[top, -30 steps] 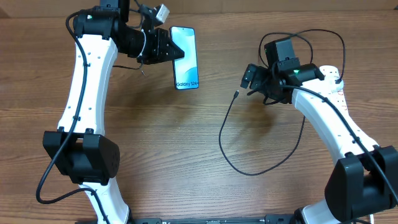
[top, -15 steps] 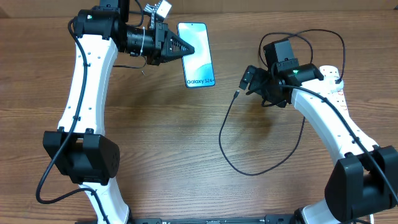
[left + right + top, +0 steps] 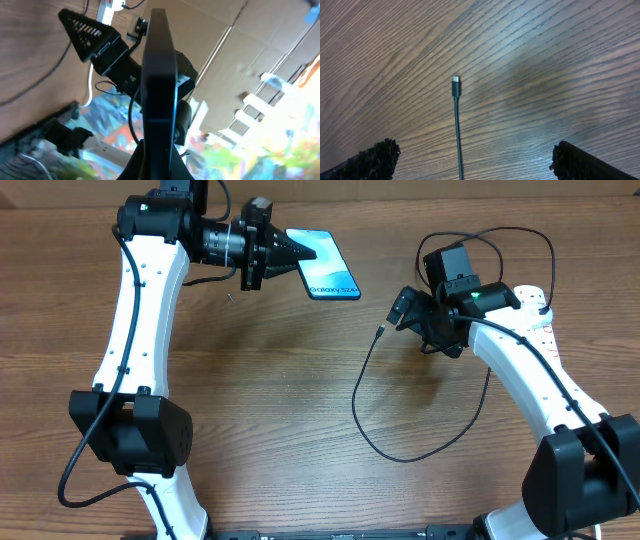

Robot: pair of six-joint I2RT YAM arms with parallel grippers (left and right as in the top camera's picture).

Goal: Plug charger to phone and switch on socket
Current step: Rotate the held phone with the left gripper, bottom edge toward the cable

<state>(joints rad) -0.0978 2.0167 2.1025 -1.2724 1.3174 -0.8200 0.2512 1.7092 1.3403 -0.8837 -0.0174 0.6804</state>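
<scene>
Two arms split the job between them. The left pincer (image 3: 298, 252) is clamped on one long side of the phone (image 3: 332, 272), which sits at the far side of the bench (image 3: 250, 410), left of centre. It is canted, with its lettered end toward the right arm. In the left wrist view the phone (image 3: 159, 75) shows edge-on between the fingers, so it appears to be held clear of the wood rather than lying flat. That pose probably serves to offer its port end to the cable.

The right pincer (image 3: 402, 308) is spread wide and holds nothing. It hovers just above the charger (image 3: 358, 412), near the connector tip (image 3: 383, 331). The thin black cable lies on the bench in a loose curve running under the right forearm toward the far side of the bench. From the right wrist camera the connector tip (image 3: 456, 86) lies centred between the two parted fingers (image 3: 375, 160), apart from both, which suggests the pincer is lined up to pinch the lead just behind the tip.

The socket (image 3: 546, 330) lies at the right edge, mostly hidden under the right arm, and its switch cannot be made out. Both plugging in and switching on look not yet done.
</scene>
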